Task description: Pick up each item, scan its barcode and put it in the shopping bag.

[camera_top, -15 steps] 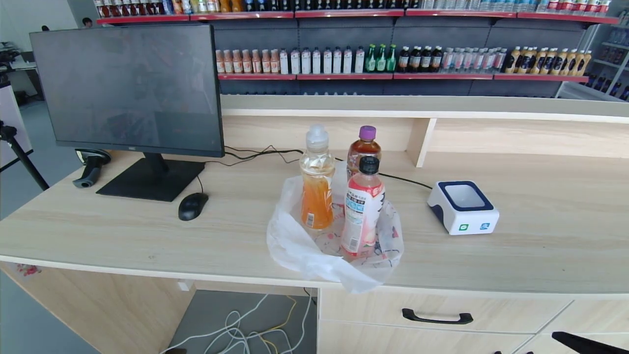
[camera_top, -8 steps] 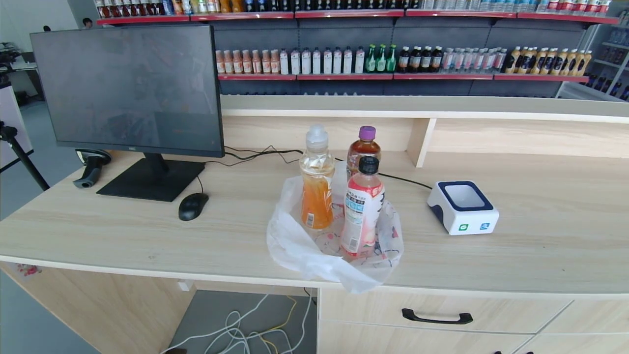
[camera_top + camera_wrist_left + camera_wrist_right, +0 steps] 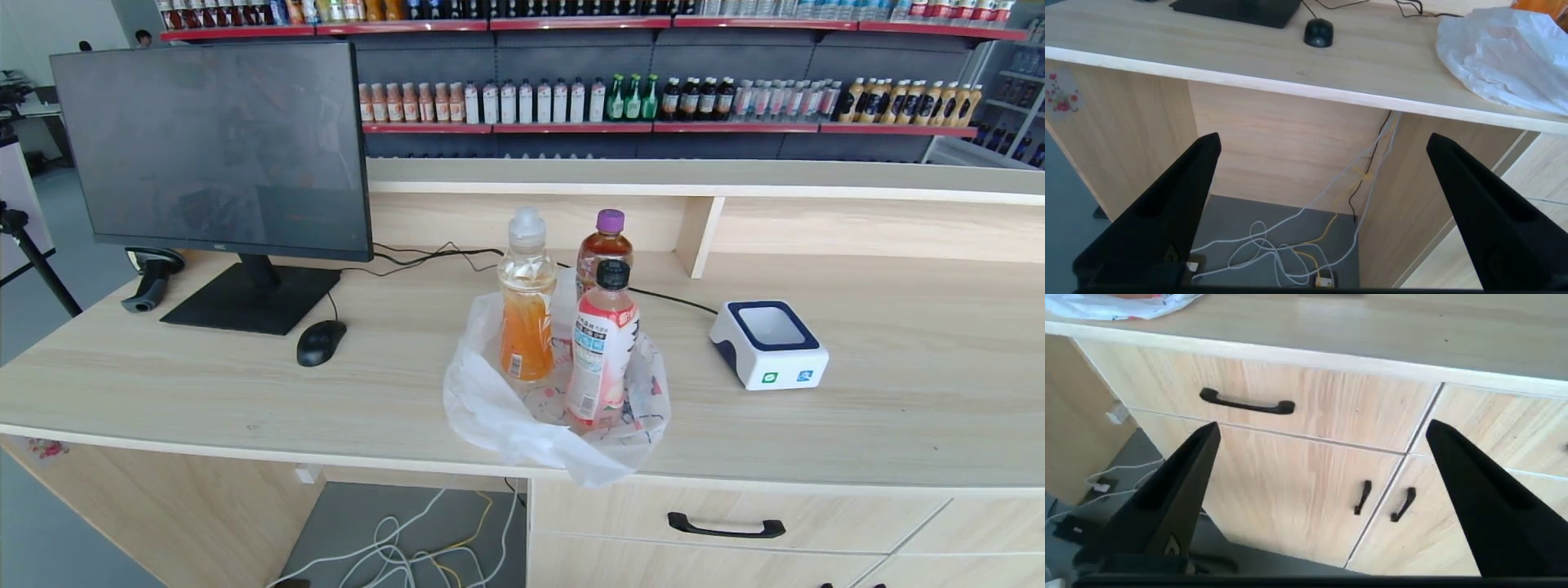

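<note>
Three bottles stand upright inside a crumpled white shopping bag (image 3: 498, 408) at the counter's front middle: an orange juice bottle (image 3: 526, 302) with a clear cap, a pink-labelled bottle (image 3: 600, 351) with a black cap, and behind them a brown tea bottle (image 3: 602, 245) with a purple cap. A white and blue barcode scanner (image 3: 767, 343) sits to their right. My left gripper (image 3: 1323, 143) hangs open and empty below the counter's front edge, with the bag (image 3: 1503, 49) up on the counter. My right gripper (image 3: 1321, 429) is open and empty, facing the drawer front.
A monitor (image 3: 212, 147) on a black stand, a mouse (image 3: 320, 341) and a handheld scanner (image 3: 148, 282) occupy the counter's left. A raised shelf runs along the back. Below are a drawer handle (image 3: 1247, 403), cabinet doors and loose cables (image 3: 1290, 245) on the floor.
A dark piece of my right arm at the head view's lower right corner a second ago has dropped out of that view. Bottles, bag and scanner have not moved.
</note>
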Tool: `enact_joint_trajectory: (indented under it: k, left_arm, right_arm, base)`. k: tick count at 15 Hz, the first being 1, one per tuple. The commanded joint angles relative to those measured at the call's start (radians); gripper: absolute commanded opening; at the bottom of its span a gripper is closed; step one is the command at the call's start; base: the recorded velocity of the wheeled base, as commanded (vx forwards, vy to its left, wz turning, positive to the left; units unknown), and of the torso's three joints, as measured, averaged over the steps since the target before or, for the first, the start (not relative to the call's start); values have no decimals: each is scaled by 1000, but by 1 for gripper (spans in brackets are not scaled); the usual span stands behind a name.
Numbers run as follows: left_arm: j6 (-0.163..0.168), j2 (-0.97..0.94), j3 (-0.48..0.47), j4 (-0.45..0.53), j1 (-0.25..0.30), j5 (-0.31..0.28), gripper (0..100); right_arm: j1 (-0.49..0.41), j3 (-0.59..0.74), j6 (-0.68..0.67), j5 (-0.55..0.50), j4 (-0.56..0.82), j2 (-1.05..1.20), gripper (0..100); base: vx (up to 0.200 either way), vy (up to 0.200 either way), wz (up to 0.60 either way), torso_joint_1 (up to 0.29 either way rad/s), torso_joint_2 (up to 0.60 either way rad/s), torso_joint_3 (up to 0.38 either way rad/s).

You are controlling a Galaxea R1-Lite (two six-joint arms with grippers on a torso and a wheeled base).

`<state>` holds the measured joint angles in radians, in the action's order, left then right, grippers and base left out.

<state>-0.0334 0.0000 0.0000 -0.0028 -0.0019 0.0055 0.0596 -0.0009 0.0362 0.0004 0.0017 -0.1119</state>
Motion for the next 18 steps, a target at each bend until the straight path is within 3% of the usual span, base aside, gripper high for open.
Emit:
enact_joint_trajectory:
  k: [1,8,14,18]
  left_arm:
    - [-2,0,0,0,0,1,100]
    - [1,0,0,0,2,1,100]
    - [4,0,0,0,0,-1,100]
    - [7,0,0,1,0,-1,100]
  right_arm:
    - [-66,1,11,-13,0,110,100]
    - [-66,-1,-12,-14,1,110,100]
    - [-66,-1,-7,-13,1,110,100]
    - [-66,-1,-7,-13,1,110,100]
  base:
    - [-200,0,0,2,2,12]
    - [-200,0,0,2,3,4]
    - [0,0,-300,-1,-2,1]
    - [0,-200,0,5,5,0]
